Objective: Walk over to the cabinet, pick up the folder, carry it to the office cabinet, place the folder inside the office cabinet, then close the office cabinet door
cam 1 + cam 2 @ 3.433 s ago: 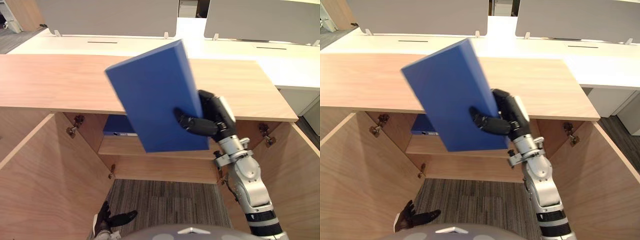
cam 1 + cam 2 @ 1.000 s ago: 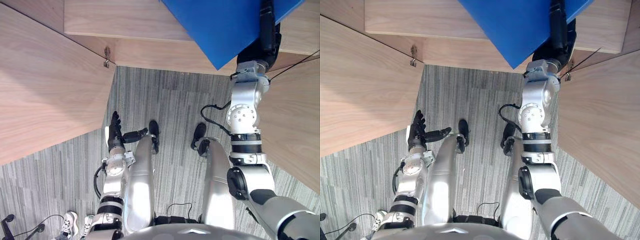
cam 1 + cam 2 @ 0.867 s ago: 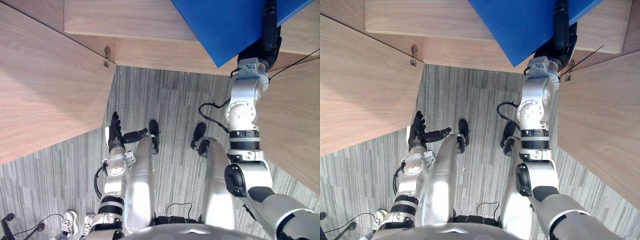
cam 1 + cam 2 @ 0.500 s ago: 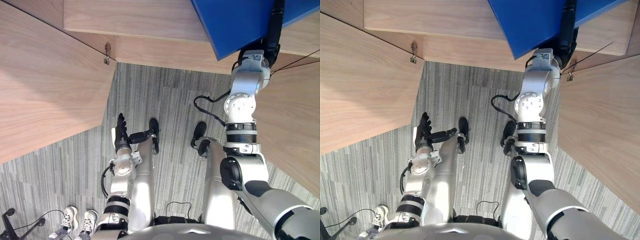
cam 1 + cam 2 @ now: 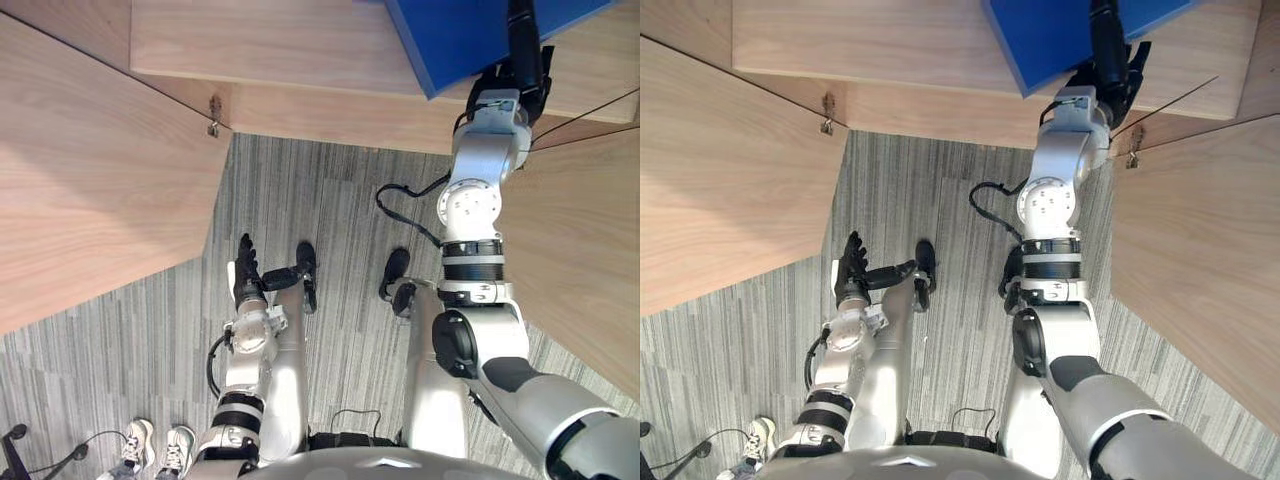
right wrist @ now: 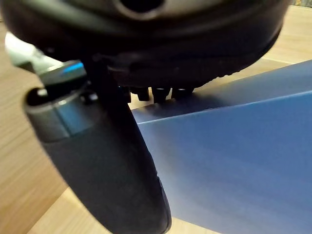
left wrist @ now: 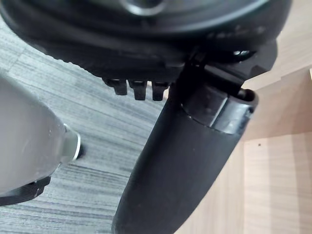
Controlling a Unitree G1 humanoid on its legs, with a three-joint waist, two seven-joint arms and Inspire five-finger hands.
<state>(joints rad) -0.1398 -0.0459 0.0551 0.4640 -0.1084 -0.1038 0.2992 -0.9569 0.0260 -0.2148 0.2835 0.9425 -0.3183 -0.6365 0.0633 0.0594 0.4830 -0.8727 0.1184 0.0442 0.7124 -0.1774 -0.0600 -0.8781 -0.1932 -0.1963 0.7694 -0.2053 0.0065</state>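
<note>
— What are the head views giving you?

— I'm seeing the folder (image 5: 455, 35), plain deep blue, slanting on the shelf inside the office cabinet (image 5: 280, 45), its lower corner overlapping the cabinet's shelf front. The right hand (image 5: 522, 50) is open at the folder's near edge. The left hand (image 5: 247, 278) is hanging low over the carpet (image 5: 330, 190) before the cabinet, fingers straight, holding nothing.

— And the wrists?

— The right wrist view is adding what the head views are missing: the thumb is held out beside the folder's smooth blue face, with the fingertips at its paler top edge. The left wrist view is showing that hand's thumb over carpet, beside the cabinet's wood.
</note>
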